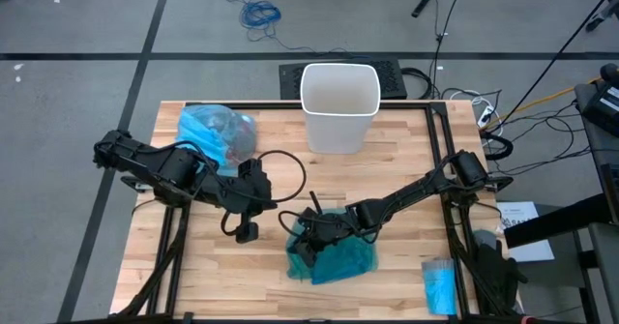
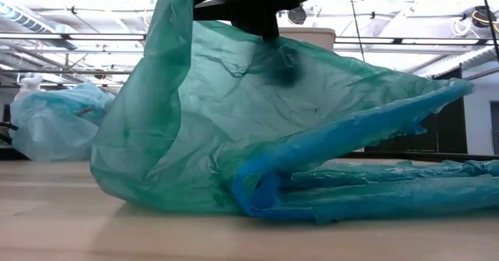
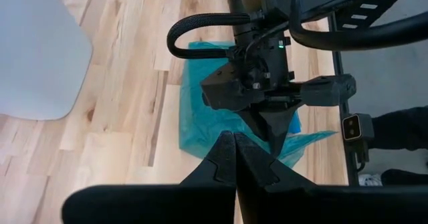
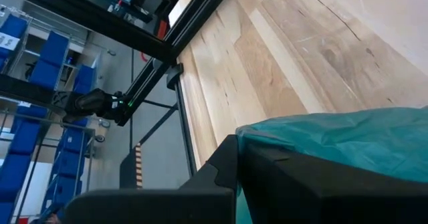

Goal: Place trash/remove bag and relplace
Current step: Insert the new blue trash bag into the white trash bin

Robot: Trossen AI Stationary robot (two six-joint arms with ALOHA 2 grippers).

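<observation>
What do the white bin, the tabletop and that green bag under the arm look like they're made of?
The white bin looks like smooth matte plastic, evenly coloured with rounded corners. The tabletop appears to be jointed wood strips, with grain and seams showing. The green bag seems to be thin plastic film: translucent, creased and crumpled.

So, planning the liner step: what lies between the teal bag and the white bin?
Only bare wooden table separates the teal bag from the white bin; the high view shows this.
</observation>
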